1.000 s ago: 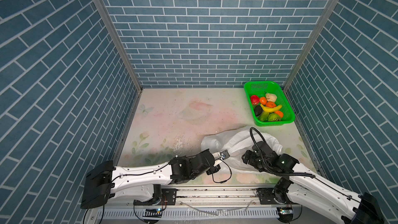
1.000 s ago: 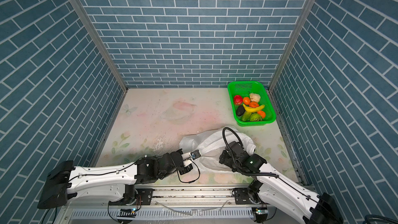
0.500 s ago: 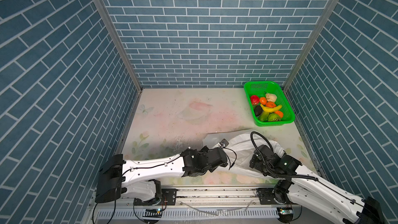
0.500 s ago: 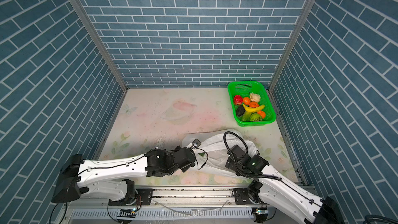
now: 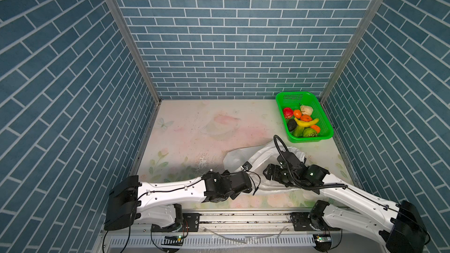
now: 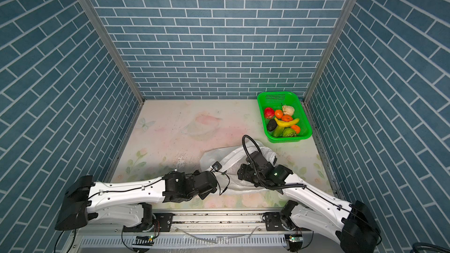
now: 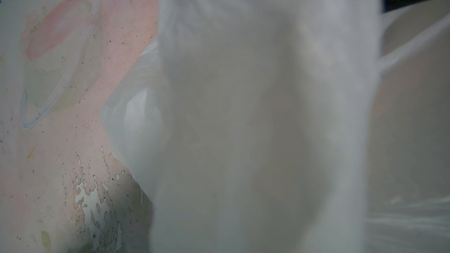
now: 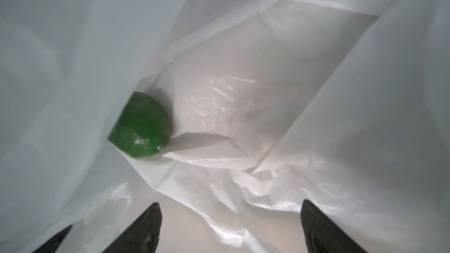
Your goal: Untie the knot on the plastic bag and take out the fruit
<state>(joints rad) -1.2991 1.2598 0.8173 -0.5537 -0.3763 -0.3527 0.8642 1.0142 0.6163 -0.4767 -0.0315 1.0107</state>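
Observation:
The white plastic bag [image 5: 258, 156] [image 6: 231, 156] lies crumpled at the front of the table, right of centre. My left gripper [image 5: 252, 178] [image 6: 218, 178] is at the bag's near left edge. Its fingers are hidden, and taut film from the plastic bag [image 7: 255, 118] fills the left wrist view. My right gripper [image 5: 269, 175] [image 8: 230, 215] is open inside the bag, with nothing between its fingertips [image 8: 151, 215]. One green fruit [image 8: 141, 125] lies deeper in the bag, apart from them. Several fruit [image 5: 304, 122] [image 6: 285, 122] lie in the green basket. The knot is out of view.
The green basket [image 5: 292, 98] [image 6: 275, 97] stands at the back right corner, against the right wall. Blue brick walls close in the left, back and right sides. A metal rail [image 5: 243, 217] runs along the front edge, between the two arm bases.
My right gripper has moved left, deeper into the bag. The left gripper has lowered and shifted slightly left at the bag's edge, and the film there is pulled up.

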